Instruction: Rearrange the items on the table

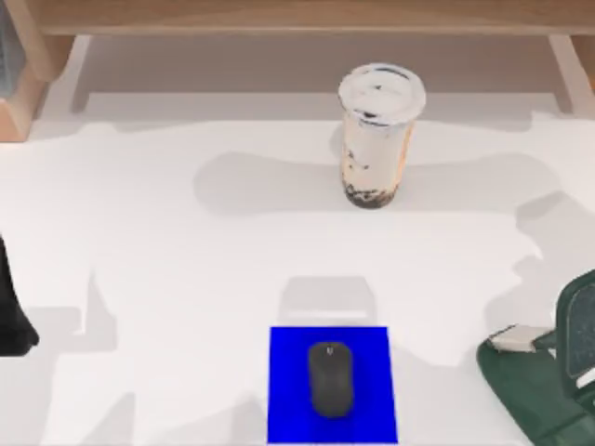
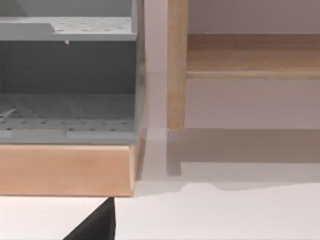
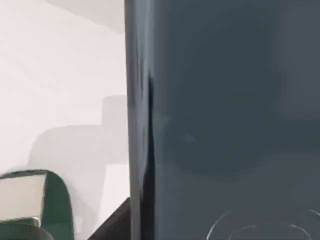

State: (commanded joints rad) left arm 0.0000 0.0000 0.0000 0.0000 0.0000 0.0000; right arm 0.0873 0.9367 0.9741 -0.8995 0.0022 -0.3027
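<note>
A clear plastic cup (image 1: 379,135) of milky-brown drink with a white lid stands upright at the back of the white table (image 1: 167,279), a little right of centre. A small dark grey mouse (image 1: 330,379) lies on a flat blue square mat (image 1: 372,409) at the front edge, near the middle. My left arm (image 1: 11,311) is parked at the table's left edge, far from both items. A dark green object rests at the front right corner, to the right of the mat.
A brown wooden ledge (image 1: 297,14) runs along the back, with wooden posts (image 1: 28,84) at its left end. The left wrist view faces a grey perforated shelf (image 2: 65,115) on a wooden base (image 2: 65,170). A dark panel (image 3: 225,120) stands close in the right wrist view.
</note>
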